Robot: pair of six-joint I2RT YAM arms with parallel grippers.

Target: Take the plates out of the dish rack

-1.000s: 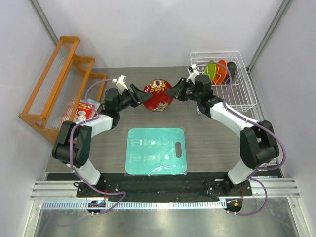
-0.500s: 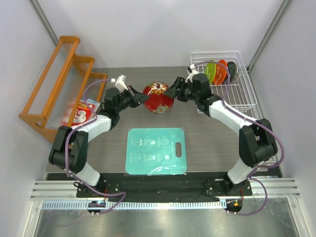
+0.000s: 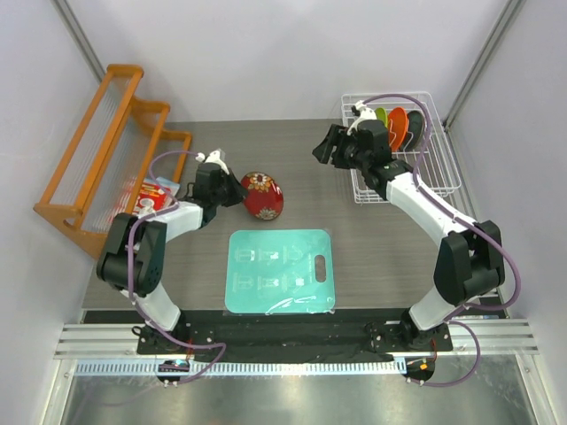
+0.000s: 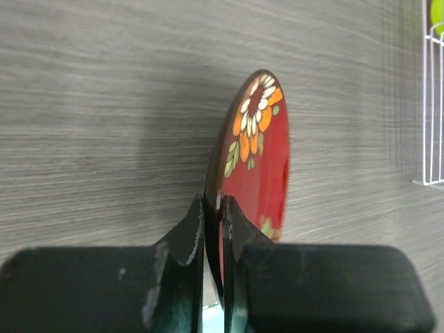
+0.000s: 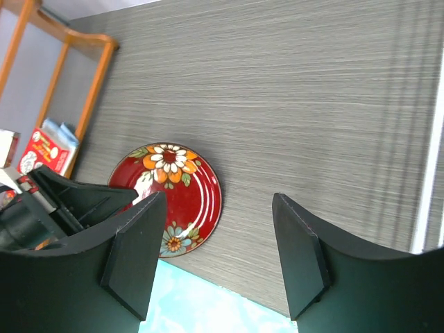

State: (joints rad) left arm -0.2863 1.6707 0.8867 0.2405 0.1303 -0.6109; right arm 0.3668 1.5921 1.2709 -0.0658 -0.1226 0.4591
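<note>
Left hand point(image 4: 214, 205) gripping red plate point(image 4: 260, 161), right hand point(image 5: 218, 208) open, dish rack point(image 3: 431, 173) holding upright plates point(image 3: 397, 127)

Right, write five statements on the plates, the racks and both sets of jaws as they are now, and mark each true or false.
1. The left jaws are shut on the rim of the dark red round floral plate. True.
2. The right jaws grip that plate too. False: they stand open, apart from it.
3. The white wire dish rack holds no plates. False: a lime green round plate and an orange round plate stand in it.
4. The red plate lies flat on the teal rectangular mat. False: it is held on edge beyond the mat's far edge.
5. The orange wooden slatted rack stands at the left side of the grey wood-grain table. True.
</note>
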